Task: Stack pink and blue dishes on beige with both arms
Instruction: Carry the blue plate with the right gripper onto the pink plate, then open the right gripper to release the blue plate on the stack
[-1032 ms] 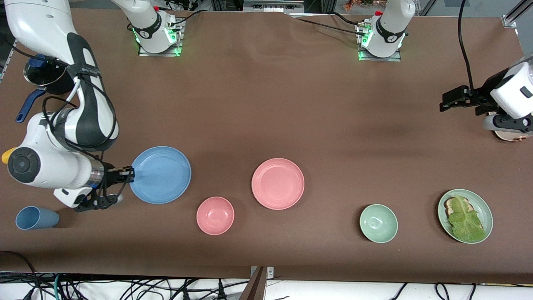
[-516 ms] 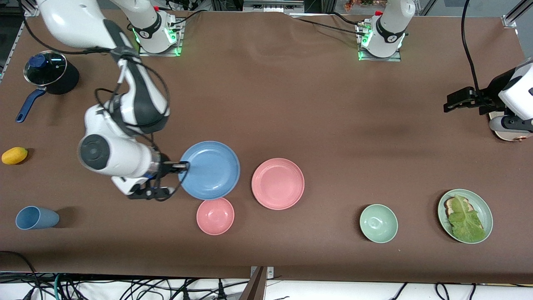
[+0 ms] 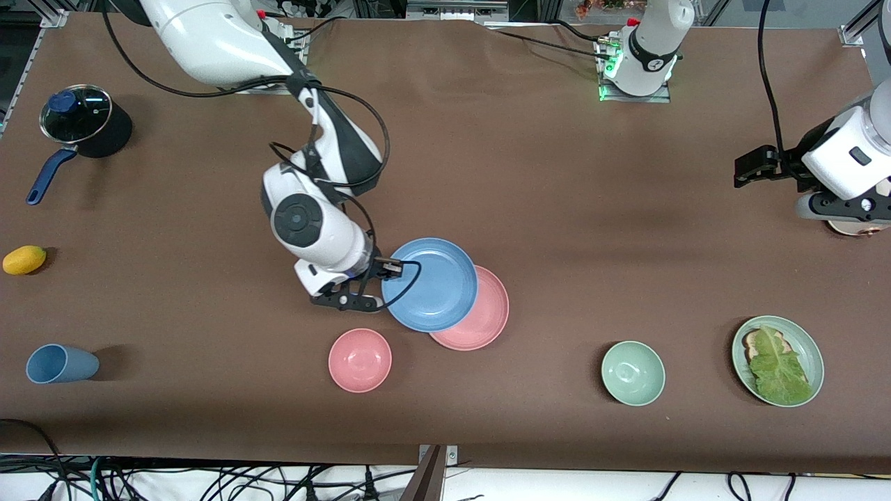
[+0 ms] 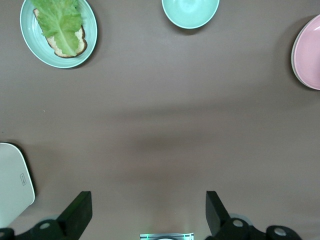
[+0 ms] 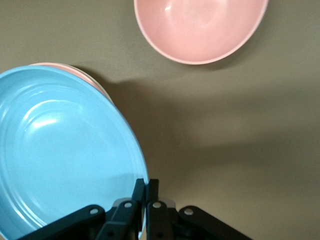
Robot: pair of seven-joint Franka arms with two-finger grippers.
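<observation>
One blue plate [image 3: 433, 284], one pink plate [image 3: 487, 320], overlapping

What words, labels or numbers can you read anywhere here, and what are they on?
None can be read.
Arm bases: a small round mark on each collar, too small to read.
Beige appliance: a tiny printed symbol, too small to read.
Blue plate, pink plate, bowls, cup and pot: no print visible.

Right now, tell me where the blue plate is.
The blue plate is pinched at its rim by the right gripper, partly over the pink plate mid-table.
</observation>
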